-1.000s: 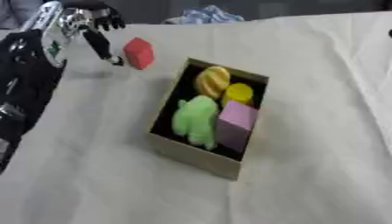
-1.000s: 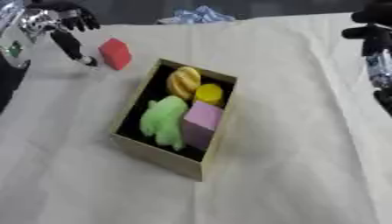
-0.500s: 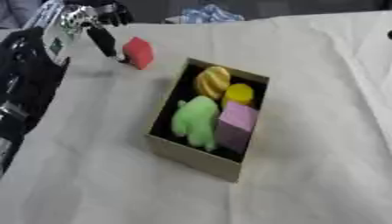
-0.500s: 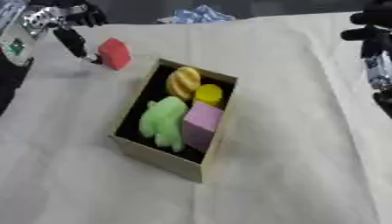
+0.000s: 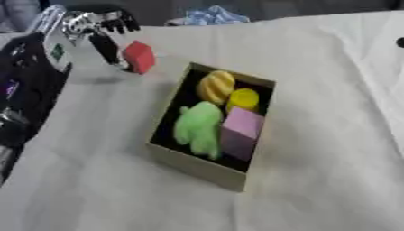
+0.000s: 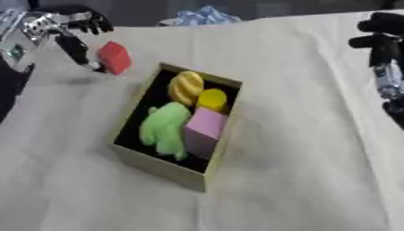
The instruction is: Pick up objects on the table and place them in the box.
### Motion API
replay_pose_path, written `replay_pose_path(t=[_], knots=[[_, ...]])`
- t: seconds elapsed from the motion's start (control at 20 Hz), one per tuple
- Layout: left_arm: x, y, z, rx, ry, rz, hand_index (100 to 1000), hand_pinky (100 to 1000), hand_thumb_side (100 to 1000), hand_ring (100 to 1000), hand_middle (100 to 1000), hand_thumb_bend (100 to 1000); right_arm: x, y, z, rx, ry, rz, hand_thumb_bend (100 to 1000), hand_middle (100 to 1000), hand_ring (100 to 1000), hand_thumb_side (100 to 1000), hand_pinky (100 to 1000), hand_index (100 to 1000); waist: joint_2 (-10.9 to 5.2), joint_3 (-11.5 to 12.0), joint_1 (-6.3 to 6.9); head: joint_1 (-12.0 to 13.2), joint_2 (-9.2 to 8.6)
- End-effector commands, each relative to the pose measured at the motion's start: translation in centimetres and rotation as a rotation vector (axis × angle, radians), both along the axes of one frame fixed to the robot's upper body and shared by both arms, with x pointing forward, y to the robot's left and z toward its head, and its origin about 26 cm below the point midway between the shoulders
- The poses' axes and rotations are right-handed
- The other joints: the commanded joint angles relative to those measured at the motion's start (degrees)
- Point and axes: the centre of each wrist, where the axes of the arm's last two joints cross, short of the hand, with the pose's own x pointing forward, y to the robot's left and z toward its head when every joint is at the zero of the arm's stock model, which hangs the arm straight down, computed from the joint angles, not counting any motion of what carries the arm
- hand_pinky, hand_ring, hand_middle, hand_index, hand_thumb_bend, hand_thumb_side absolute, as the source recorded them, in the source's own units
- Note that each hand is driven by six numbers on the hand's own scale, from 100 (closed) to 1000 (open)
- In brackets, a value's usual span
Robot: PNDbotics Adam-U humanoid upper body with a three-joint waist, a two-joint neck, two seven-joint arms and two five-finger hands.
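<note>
We cannot resolve contact between the left hand [image 5: 98,31] and the red block [image 5: 140,57]; the digit beside it is blurred. The right hand [image 6: 384,54] is cut by the right edge, its fingers unreadable. The box [image 5: 193,164] hides the lower parts of its contents. A blue-white item [image 5: 211,15] at the far edge is unidentifiable.

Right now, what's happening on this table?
The robot's left hand is at the far left of the cloth-covered table, a dark finger against the red block, which rests on the cloth just beyond the box; whether it is properly gripped is unclear. The box already holds a green toy, a pink cube, a yellow piece and a striped yellow-orange one. The right hand waits at the right edge.
</note>
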Motion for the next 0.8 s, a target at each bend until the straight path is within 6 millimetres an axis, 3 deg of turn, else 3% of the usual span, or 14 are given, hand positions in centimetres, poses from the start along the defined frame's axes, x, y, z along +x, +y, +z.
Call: replay_pose_path(t=[0.05,0.35,0.8], knots=[[-0.41,0.56,2.26,-0.011,-0.047,-0.003,845,836,100,808,792,651,-0.25,-0.14,0.95,-0.027,-0.031,0.002,100,761,754,523,1000,831,-1.02,-0.18,-0.19,0.35,-1.13],[-0.47,0.23,2.59,-0.009,-0.066,-0.058,845,843,100,814,799,660,-0.23,-0.08,1.05,-0.029,-0.036,0.006,100,760,753,523,1000,831,-0.45,-0.49,-0.22,0.63,-1.75],[-0.35,0.43,2.66,0.012,-0.058,-0.034,839,845,100,817,801,600,-0.21,-0.02,1.15,-0.028,-0.037,0.016,100,757,752,523,1000,831,0.28,-0.96,-0.02,0.78,-2.82]])
